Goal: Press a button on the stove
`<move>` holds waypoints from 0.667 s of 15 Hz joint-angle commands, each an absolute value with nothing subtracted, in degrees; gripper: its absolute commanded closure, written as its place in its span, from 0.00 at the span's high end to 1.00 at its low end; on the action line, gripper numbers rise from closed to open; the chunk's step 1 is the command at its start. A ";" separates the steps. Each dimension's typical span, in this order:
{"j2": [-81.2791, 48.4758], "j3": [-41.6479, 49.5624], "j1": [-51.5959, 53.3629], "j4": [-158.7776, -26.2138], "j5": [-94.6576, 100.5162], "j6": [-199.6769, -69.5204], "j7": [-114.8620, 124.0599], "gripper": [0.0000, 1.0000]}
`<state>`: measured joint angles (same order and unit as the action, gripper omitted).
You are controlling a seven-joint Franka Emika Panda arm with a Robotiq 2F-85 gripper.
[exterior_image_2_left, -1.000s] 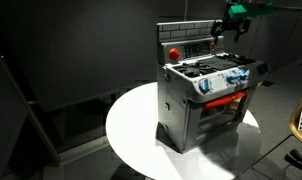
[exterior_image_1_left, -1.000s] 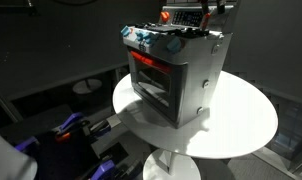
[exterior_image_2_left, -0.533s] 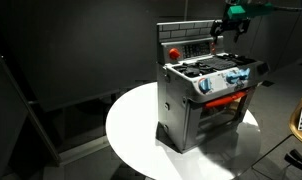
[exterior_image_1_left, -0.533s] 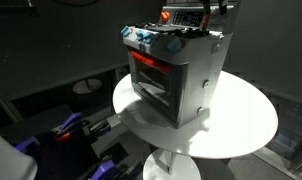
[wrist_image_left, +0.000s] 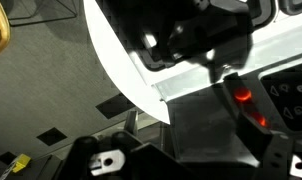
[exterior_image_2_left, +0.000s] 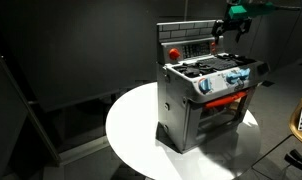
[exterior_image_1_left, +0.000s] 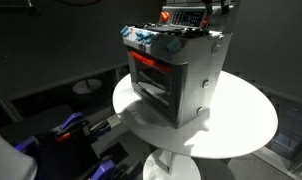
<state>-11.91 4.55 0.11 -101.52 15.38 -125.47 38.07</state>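
The stove is a small silver-grey box with a dark oven window. It stands on a round white table and also shows in an exterior view. Blue-and-red knobs run along its front top edge, and a grey control panel stands at its back. My gripper hovers just above the back panel at the stove's far end, and shows at the top of an exterior view. In the wrist view its fingers look apart and empty, with two lit red buttons close by.
The white table's edge curves through the wrist view, with dark carpet below it. Dark curtains surround the table. Blue-and-black equipment lies on the floor beside the table.
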 commanded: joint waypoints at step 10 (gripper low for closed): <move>-0.77 1.92 0.72 -100.71 9.18 -99.26 26.33 1.00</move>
<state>-3.34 2.58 1.02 -101.47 11.10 -105.46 30.81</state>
